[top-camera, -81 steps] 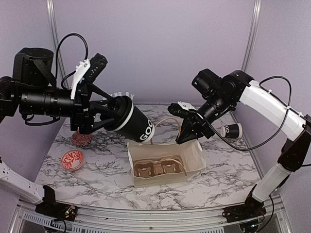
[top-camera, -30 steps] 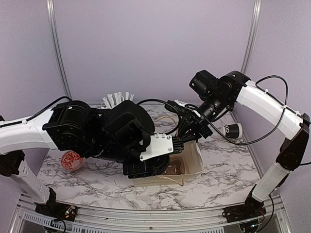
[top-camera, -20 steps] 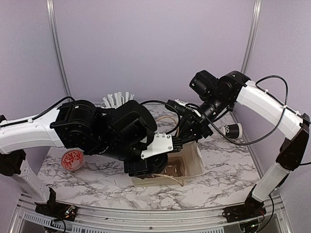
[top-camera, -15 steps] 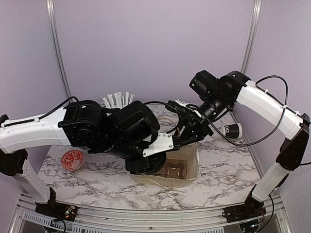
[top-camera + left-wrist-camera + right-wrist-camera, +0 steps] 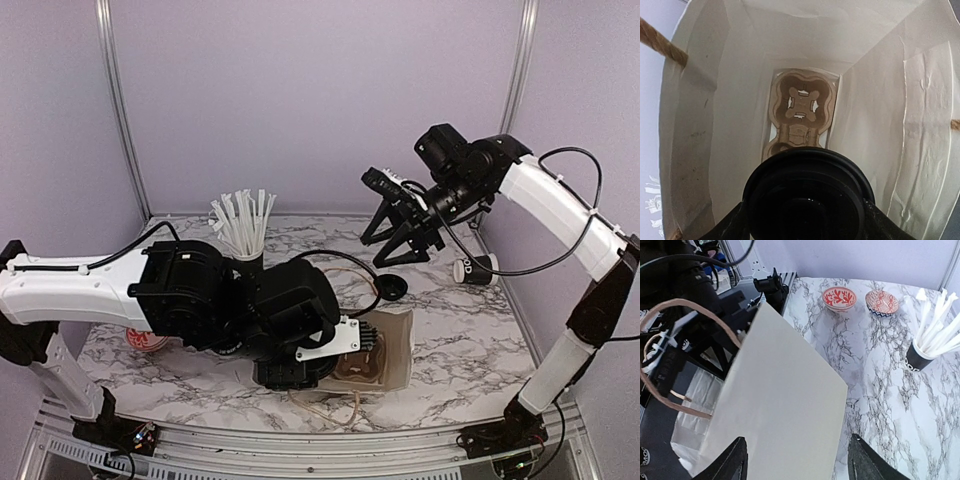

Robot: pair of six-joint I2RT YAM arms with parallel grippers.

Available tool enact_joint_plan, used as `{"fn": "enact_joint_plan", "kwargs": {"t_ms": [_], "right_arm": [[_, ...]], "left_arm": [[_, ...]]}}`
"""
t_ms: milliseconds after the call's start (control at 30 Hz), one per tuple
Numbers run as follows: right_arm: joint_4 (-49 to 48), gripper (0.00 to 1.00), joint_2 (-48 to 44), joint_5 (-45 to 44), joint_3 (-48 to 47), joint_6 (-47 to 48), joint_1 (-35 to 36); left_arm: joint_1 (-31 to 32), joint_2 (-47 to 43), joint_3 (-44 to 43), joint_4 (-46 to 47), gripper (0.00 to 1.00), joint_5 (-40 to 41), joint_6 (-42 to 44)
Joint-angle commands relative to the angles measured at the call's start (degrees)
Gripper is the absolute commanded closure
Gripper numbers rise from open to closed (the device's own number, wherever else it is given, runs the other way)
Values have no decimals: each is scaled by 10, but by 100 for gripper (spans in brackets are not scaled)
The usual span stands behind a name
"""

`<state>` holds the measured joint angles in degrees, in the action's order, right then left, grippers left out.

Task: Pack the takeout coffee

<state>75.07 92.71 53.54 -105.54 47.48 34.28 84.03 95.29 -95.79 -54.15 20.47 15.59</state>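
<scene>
In the left wrist view the takeout coffee's black round lid [image 5: 807, 195] fills the lower frame, and my left gripper [image 5: 807, 222] is shut on the cup, with a dark finger on each side. The cup hangs inside the cream paper bag [image 5: 880, 115], above a brown cardboard cup carrier [image 5: 801, 107] on the bag's floor. From above, the left arm covers the bag [image 5: 398, 345], so the cup is hidden there. My right gripper [image 5: 382, 250] hangs open in the air behind and above the bag, touching nothing. In the right wrist view its fingertips [image 5: 735, 460] stand wide apart over the bag's side [image 5: 780, 405].
A black cup of white wrapped straws [image 5: 245, 245] stands at the back left. A small cup [image 5: 475, 268] lies on its side at the right, and a black disc [image 5: 392, 288] sits behind the bag. Two red patterned bowls [image 5: 839, 297] [image 5: 882, 302] are at the left. The bag's rope handle [image 5: 670, 365] loops upward.
My right gripper has opened, let go of the bag's top and lifted up and to the right. The left arm has sunk lower with the cup into the bag.
</scene>
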Motion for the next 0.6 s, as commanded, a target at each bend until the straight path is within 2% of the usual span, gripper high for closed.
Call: {"fn": "enact_joint_plan", "kwargs": {"t_ms": [0,133,333,567], "right_arm": [[-71,36,41,-38,28,-36,-15],[-140,38,62,-76,63,-80,-18],[-170,40,102,-84,76,-103,-18],[-209,42,146,-121,100,-134,-7]], "left_arm": [[26,-22,26,-13,61,51,-21],[46,-18,37,-12,61,78,-41],[75,-25,56,1,62,126,-55],[87,-50,87,26,62,116,-67]]}}
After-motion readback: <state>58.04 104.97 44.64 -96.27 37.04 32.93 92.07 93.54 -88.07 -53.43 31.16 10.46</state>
